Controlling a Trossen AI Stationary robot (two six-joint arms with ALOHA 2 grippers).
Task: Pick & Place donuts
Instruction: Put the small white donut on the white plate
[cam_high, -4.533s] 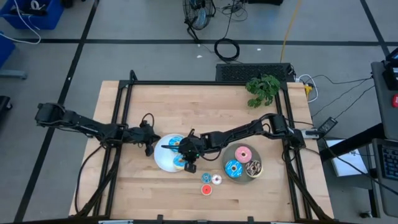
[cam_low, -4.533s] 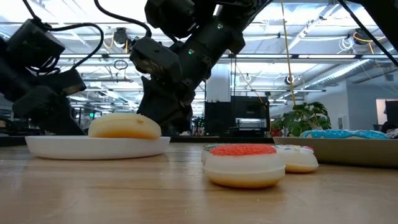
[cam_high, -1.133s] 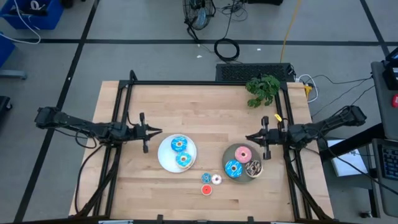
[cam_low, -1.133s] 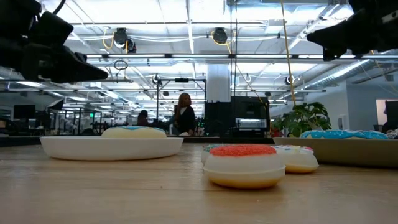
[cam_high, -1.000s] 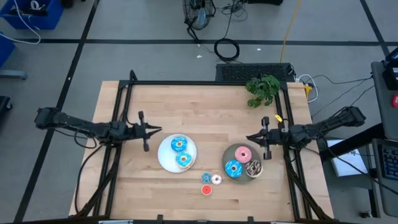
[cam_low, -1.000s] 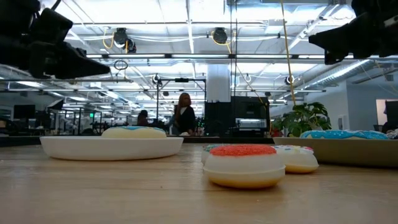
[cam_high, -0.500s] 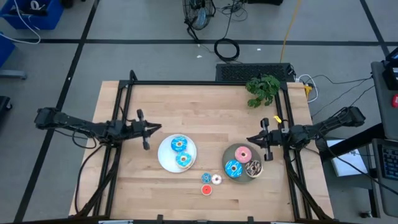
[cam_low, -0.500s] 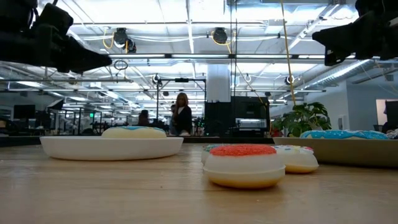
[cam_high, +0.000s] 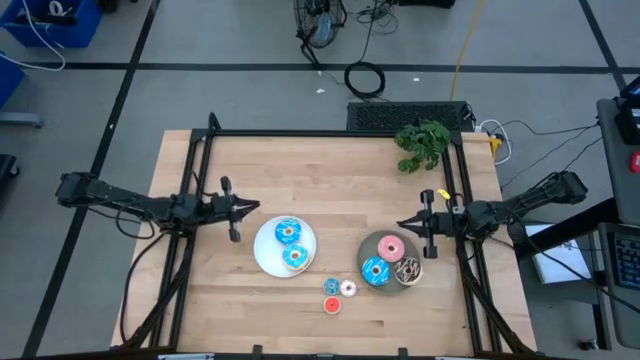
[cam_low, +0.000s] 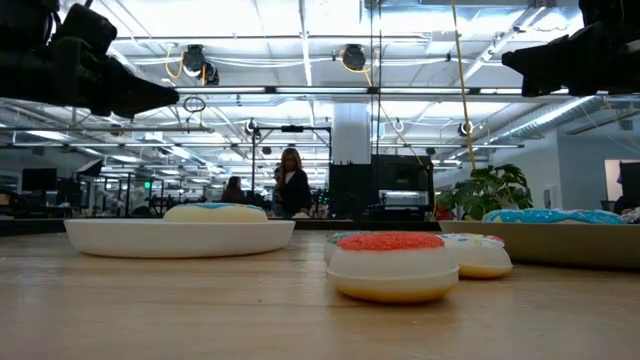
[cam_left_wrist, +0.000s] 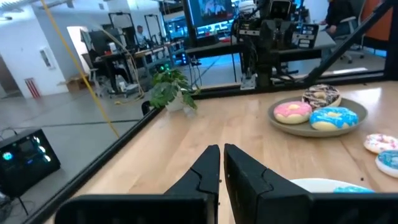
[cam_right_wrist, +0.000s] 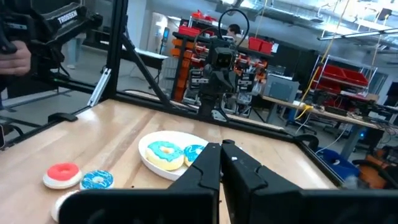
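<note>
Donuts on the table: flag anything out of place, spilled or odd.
Three small donuts lie loose on the bare wood between the white plate and the grey plate, on neither. The rest sit on the plates. Nothing looks spilled or damaged.

Brown donut (cam_low: 470, 240) behind red donut (cam_low: 392, 262)

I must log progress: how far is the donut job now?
Two blue donuts lie on the white plate. Nothing is in hand: left hand and right hand wait shut, empty. Three donuts sit on the grey plate; three small donuts lie loose.
</note>
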